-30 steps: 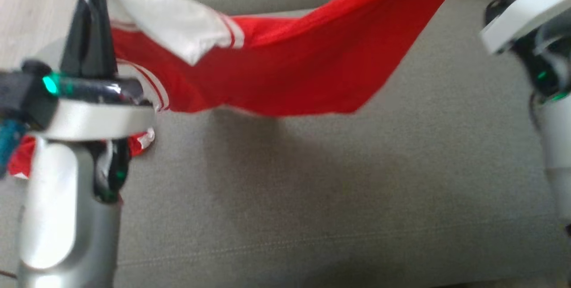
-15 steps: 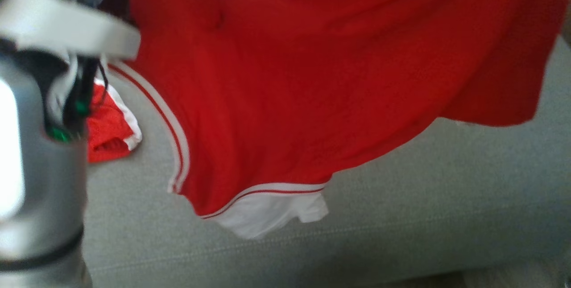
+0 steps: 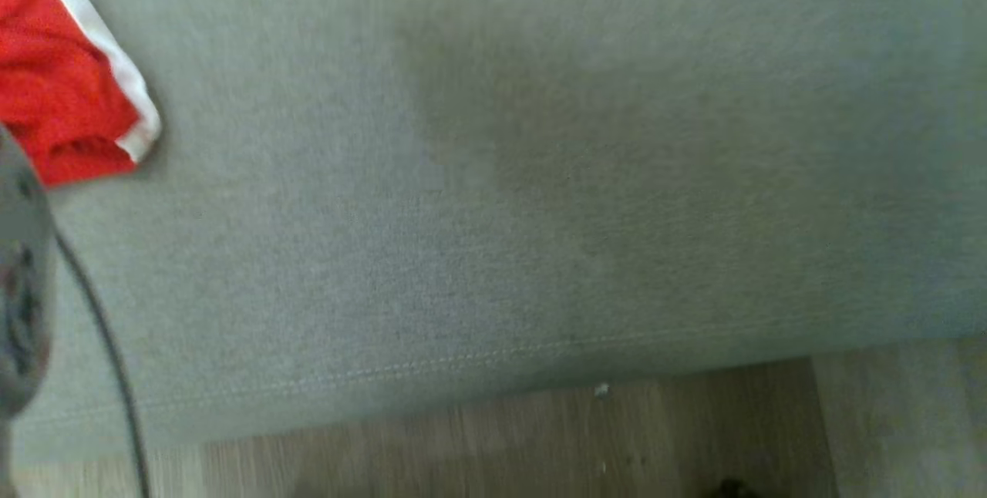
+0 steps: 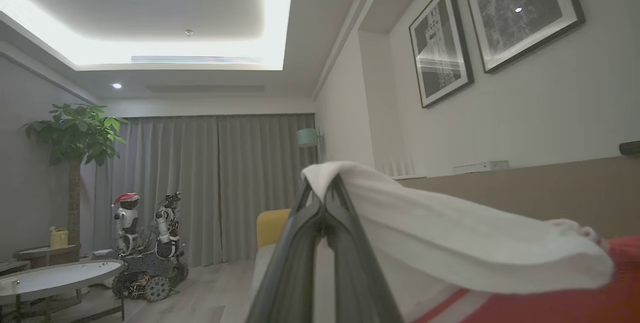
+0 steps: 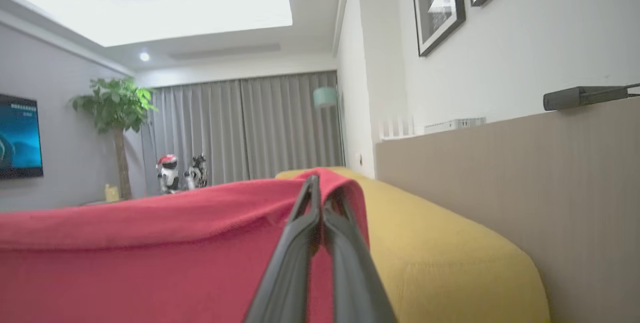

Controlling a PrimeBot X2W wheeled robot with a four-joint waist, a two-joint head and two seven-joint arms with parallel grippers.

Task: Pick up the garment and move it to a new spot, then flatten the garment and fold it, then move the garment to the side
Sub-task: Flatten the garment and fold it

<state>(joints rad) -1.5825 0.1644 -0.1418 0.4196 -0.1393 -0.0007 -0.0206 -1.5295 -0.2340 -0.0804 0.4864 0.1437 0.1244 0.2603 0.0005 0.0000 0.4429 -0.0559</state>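
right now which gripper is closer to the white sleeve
Left. The left gripper is shut on the white sleeve itself. The right gripper is shut on the shirt's red fabric, beside a yellow cushion.

In the head view, a seat cushion (image 3: 540, 174) took up the upper and middle frame, with floor (image 3: 540, 436) along the bottom edge. A bunched cloth (image 3: 62, 105) lay on the cushion at upper left, and a cable (image 3: 108, 344) ran down the lower left.

In the left wrist view, the left gripper (image 4: 323, 195) stood at bottom centre, pinching the garment (image 4: 450, 243), which draped over its tips and spread to the lower right. A plant (image 4: 75, 133) stood at the left above a table (image 4: 55, 275), and framed pictures (image 4: 440, 48) hung at upper right.

In the right wrist view, the right gripper (image 5: 321, 195) pinched the garment at centre. The cloth stretched to the lower left, with a padded seat (image 5: 440, 253) to its right.
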